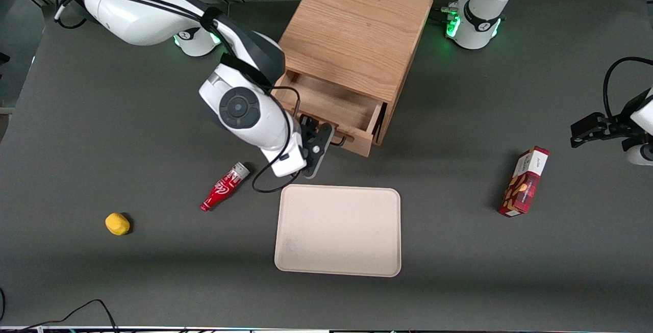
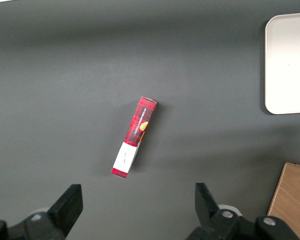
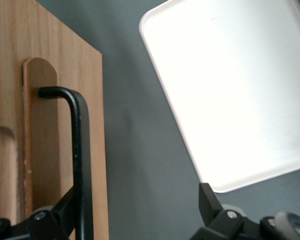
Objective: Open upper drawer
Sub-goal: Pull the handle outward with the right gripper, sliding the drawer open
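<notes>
The wooden cabinet (image 1: 357,27) stands at the back middle of the table. Its upper drawer (image 1: 331,103) is pulled partly out and looks empty inside. The drawer's black wire handle (image 1: 341,142) faces the tray. My right gripper (image 1: 319,144) is at the drawer front, by the handle. In the right wrist view the gripper (image 3: 137,210) is open, with the fingers wide apart. The handle (image 3: 79,150) runs along the drawer front (image 3: 97,150), close against one finger (image 3: 65,207). Nothing is held. The lower drawer is hidden under the upper one.
A beige tray (image 1: 337,231) lies nearer the front camera than the cabinet, and shows in the right wrist view (image 3: 235,90). A red bottle (image 1: 224,186) and a yellow object (image 1: 117,224) lie toward the working arm's end. A red box (image 1: 524,182) lies toward the parked arm's end.
</notes>
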